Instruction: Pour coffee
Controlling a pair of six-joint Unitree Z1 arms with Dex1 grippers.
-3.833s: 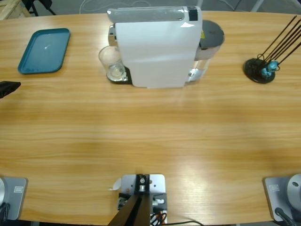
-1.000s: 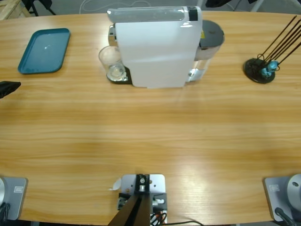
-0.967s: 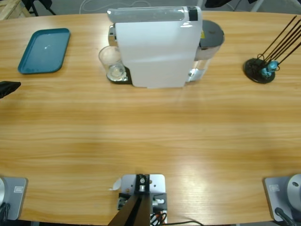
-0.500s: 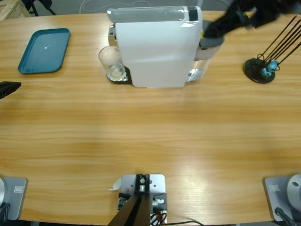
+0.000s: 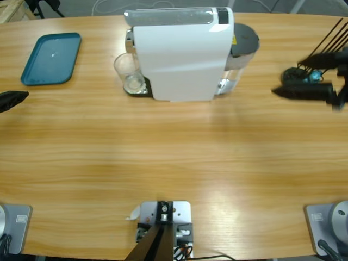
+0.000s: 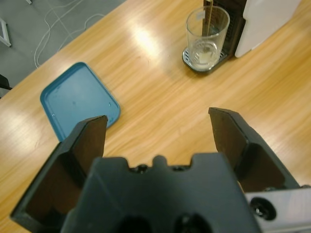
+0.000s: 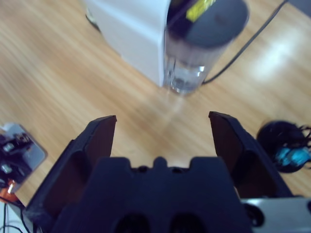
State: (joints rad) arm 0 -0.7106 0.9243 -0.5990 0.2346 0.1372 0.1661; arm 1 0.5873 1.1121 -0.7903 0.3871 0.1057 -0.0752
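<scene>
From the left wrist view, the left gripper (image 6: 158,131) hangs over bare wooden table (image 5: 174,157) with its jaws spread wide and nothing between them. Ahead of it, a little to one side, lies the blue tray (image 6: 77,104), and farther on, up and to the other side of that view, stands the glass (image 6: 207,33) on the dark drip grate under the spout of the white coffee machine (image 5: 179,51). The coffee (image 6: 205,54) is a thin pale layer at the bottom of that glass, with a fine stream still running down into it. The glass stands upright, so its long axis is vertical, and it is well apart from the left jaws, with open table between them.

In the high view the left gripper (image 5: 12,99) only just shows at the table's edge, on the tray's side, which is also the side of the machine where the glass (image 5: 128,72) stands. The right gripper (image 5: 283,91) comes in from the opposite edge, near the black stand of thin rods (image 5: 300,81). Its jaws are also spread and empty, and its wrist view looks toward the machine's clear water tank (image 7: 194,53), not the glass; the machine's body stands between it and the glass.

By this layout the left arm looks the better placed to reach the glass, approaching level from the tray side and closing across the glass's upright wall.
</scene>
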